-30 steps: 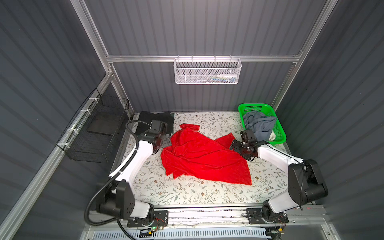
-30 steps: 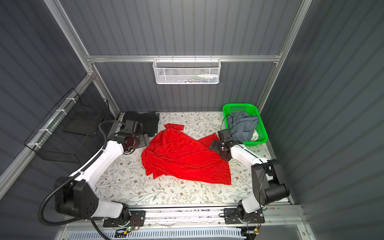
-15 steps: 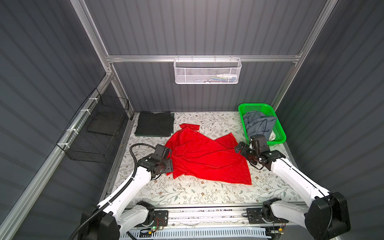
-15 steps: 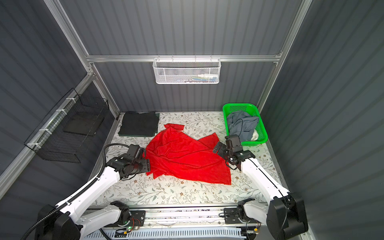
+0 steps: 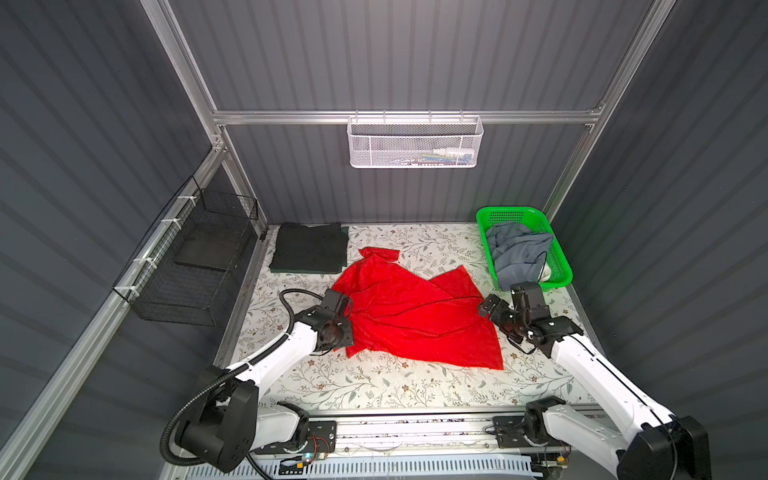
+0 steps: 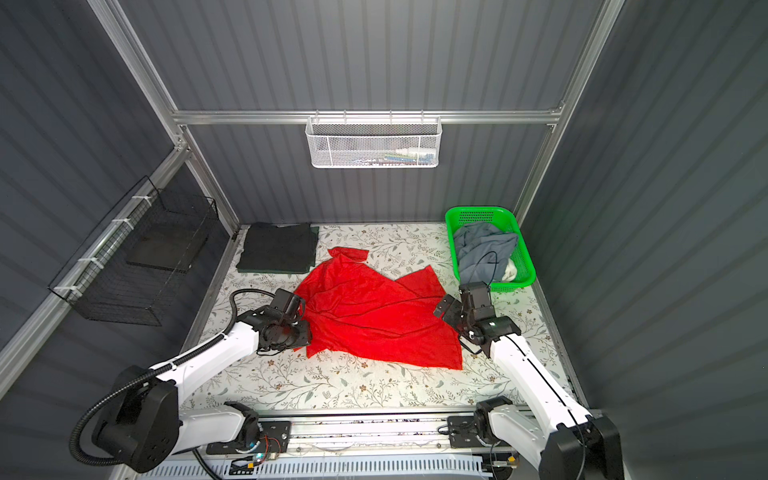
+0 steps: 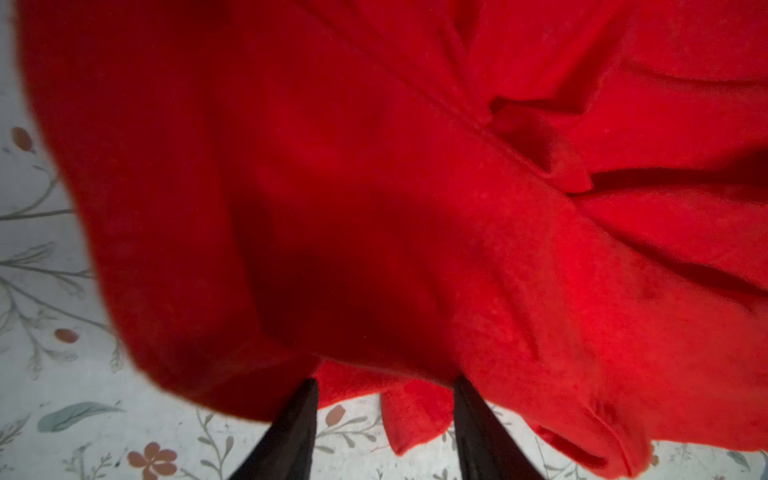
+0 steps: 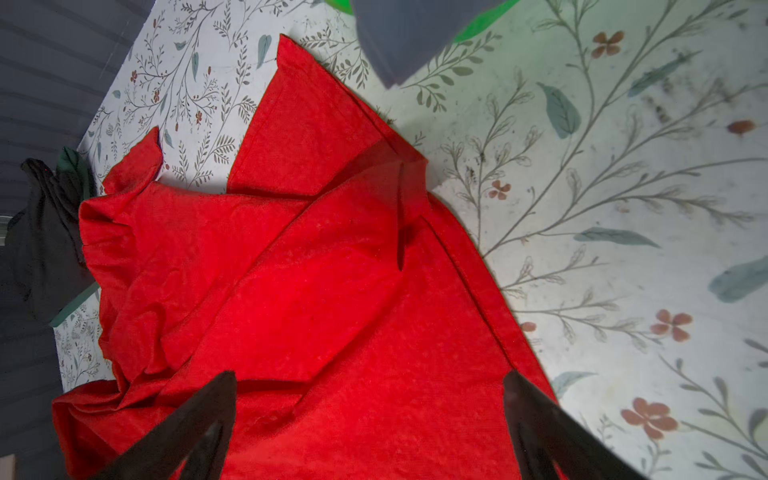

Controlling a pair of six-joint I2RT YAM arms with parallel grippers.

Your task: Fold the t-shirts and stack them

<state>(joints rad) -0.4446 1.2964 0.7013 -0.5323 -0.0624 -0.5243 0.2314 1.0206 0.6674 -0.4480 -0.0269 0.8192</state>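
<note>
We've got both arms pulled back to the red t-shirt (image 5: 415,316), mid-frame — left end effector (image 7: 384,388) closing on its edge, not yet clamped; right end effector (image 8: 370,376) released, wide. Flattening next, we reckon; dark folded t-shirts (image 5: 309,253) upper left.

Free table (image 5: 374,390) in front; basket (image 5: 505,215) far right.
</note>
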